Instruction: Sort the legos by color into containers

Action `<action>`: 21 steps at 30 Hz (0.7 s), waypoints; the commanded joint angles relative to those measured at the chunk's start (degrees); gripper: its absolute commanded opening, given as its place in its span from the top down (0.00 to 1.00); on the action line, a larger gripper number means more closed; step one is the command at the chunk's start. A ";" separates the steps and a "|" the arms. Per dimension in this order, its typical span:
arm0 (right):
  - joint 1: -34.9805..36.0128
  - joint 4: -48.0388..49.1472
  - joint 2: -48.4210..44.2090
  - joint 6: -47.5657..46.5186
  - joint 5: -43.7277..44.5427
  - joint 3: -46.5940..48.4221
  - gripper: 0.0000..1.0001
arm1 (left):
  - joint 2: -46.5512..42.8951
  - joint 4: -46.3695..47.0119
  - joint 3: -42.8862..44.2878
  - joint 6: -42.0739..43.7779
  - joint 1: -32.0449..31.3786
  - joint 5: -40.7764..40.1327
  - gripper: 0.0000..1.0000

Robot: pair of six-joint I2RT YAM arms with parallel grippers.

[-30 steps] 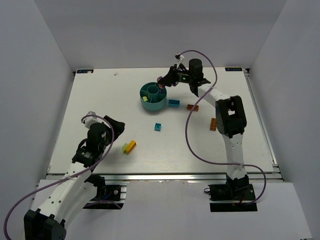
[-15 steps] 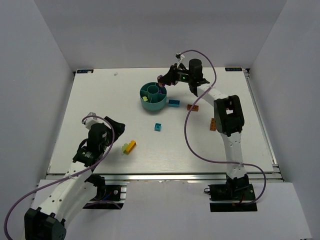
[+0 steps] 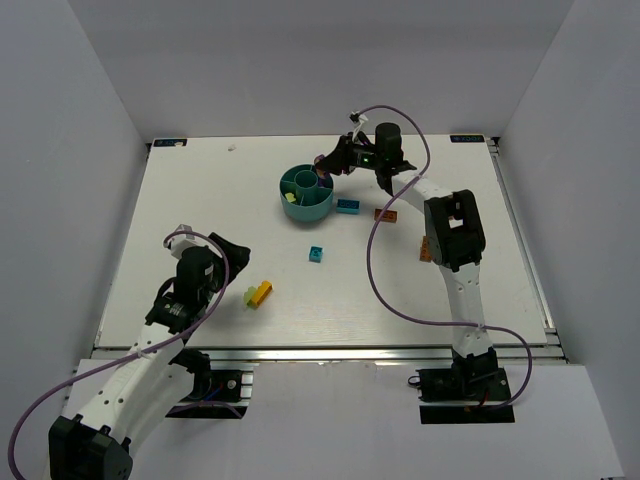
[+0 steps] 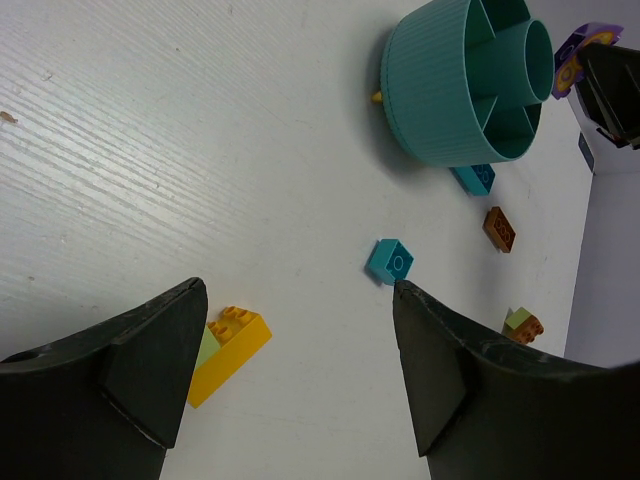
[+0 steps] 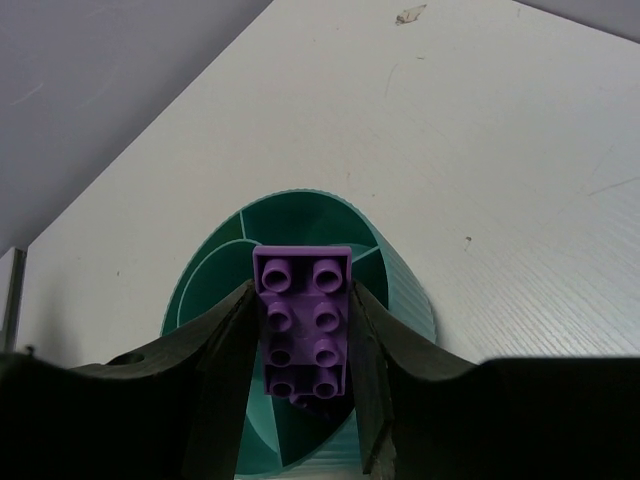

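Note:
My right gripper [image 3: 325, 166] is shut on a purple lego [image 5: 303, 320], held studs-up just above the right rim of the round teal divided bowl [image 3: 300, 212] and its containers. From the left wrist view the purple lego [image 4: 578, 50] shows beside the bowl [image 4: 425, 110]. My left gripper [image 4: 300, 288] stands open and empty low over the table, with a yellow lego [image 4: 232, 345] and a lime one [image 4: 208, 348] near its left finger. A small teal lego [image 3: 316, 254] lies mid-table, by the tip of the left gripper's right finger in the left wrist view.
A longer teal lego [image 3: 348, 206] and an orange one [image 3: 385, 214] lie right of the bowl. Another orange lego [image 3: 426, 248] sits beside the right arm's forearm. A yellowish piece [image 3: 290, 198] shows at the bowl's left rim. White walls enclose the table.
The right arm has shifted slightly left with the purple lego, further over the bowl. The left arm has not moved.

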 commanded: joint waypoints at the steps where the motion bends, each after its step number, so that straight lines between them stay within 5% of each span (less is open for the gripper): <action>1: 0.14 2.47 -0.12 -0.27 0.63 -0.28 0.55 | -0.22 0.16 0.06 -0.06 0.37 0.32 0.16; 8: 0.14 2.12 -0.12 0.08 1.77 -0.81 0.39 | -0.30 0.07 0.24 -0.06 0.37 0.14 0.16; 21: -0.74 1.42 -2.58 -0.79 1.51 -0.20 0.38 | -0.92 -0.10 0.76 0.20 0.37 -0.03 0.16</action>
